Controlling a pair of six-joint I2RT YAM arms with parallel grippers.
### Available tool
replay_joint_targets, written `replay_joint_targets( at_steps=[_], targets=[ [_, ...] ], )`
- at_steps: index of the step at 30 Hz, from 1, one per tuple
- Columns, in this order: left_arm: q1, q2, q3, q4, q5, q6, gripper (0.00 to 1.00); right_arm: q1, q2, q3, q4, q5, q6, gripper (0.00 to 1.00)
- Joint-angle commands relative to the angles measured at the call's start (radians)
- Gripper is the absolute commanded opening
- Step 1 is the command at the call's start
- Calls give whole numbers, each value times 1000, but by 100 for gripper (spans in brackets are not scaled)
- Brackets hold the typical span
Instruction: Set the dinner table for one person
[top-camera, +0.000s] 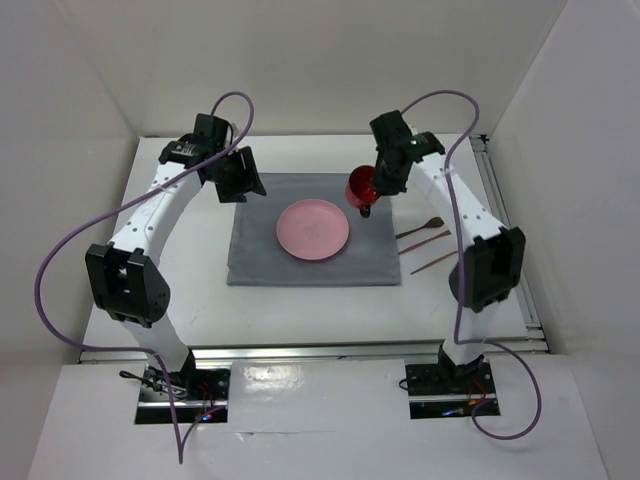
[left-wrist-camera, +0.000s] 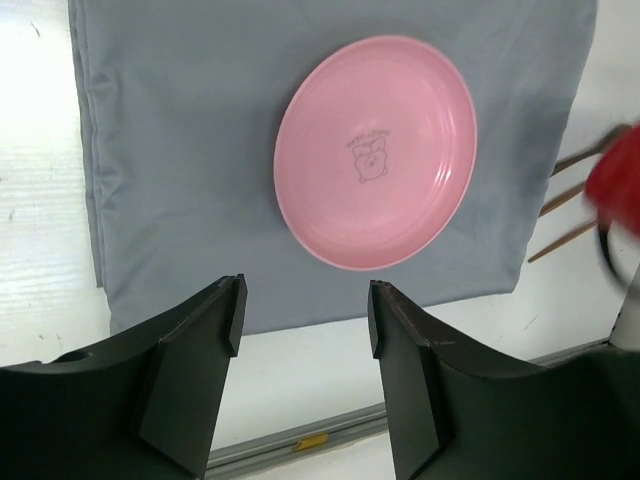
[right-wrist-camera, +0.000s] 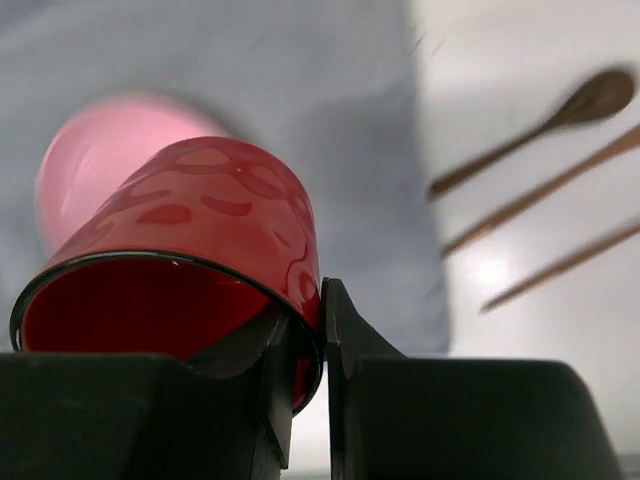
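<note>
No legible word, brand or number appears in any view. The round glossy pink plate (left-wrist-camera: 376, 152), lying on the grey rectangular cloth (left-wrist-camera: 180, 150), carries at its centre a small dark printed emblem (left-wrist-camera: 368, 160): a cartoon animal figure beneath a short arc of lettering, too small to read.

White walls are closing in the scene: one (top-camera: 300, 60) is rising beyond both grippers, one (top-camera: 60, 150) is standing outward of the left gripper (top-camera: 243, 182), and another (top-camera: 585, 150) outward of the right gripper (top-camera: 365, 202). The dinner table (top-camera: 300, 310) is spreading white beneath them. A metal rail (top-camera: 330, 349) is running along the table edge nearer than both grippers, and a second rail (top-camera: 497, 190) is lying outward of the right one. Even light is glinting off the glossy white board (top-camera: 320, 400) past the near rail.
</note>
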Motion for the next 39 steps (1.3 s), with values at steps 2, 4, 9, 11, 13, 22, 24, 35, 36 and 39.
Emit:
replay_joint_targets(
  at_steps=[2, 4, 9, 11, 13, 22, 24, 35, 36, 39],
  targets=[
    [6, -89, -74, 9, 31, 33, 68, -105, 209, 202, 52, 30, -30, 0],
    [6, -112, -139, 33, 31, 33, 68, -126, 340, 338, 40, 16, -30, 0],
    [6, -137, -196, 68, 52, 21, 66, -150, 527, 543, 14, 29, -30, 0],
    [6, -164, -251, 108, 52, 21, 66, -162, 538, 522, 70, 6, -30, 0],
    [6, -164, -276, 131, 52, 21, 66, -180, 547, 471, 113, -33, -30, 0],
    [-12, -134, -266, 113, 43, 40, 74, -169, 595, 485, 158, -66, -51, 47],
    [-12, -124, -253, 113, 43, 40, 74, -169, 579, 475, 167, -66, -62, 53],
    [-39, -170, -185, 67, -113, 11, 76, -255, 238, 249, 248, -60, -29, 81],
    [-67, -198, -173, 67, -153, 11, 77, -281, 193, 130, 271, -51, -28, 83],
    [-76, -296, -136, 131, -195, 62, 81, -353, 26, -105, 351, -63, -5, 81]
  ],
)
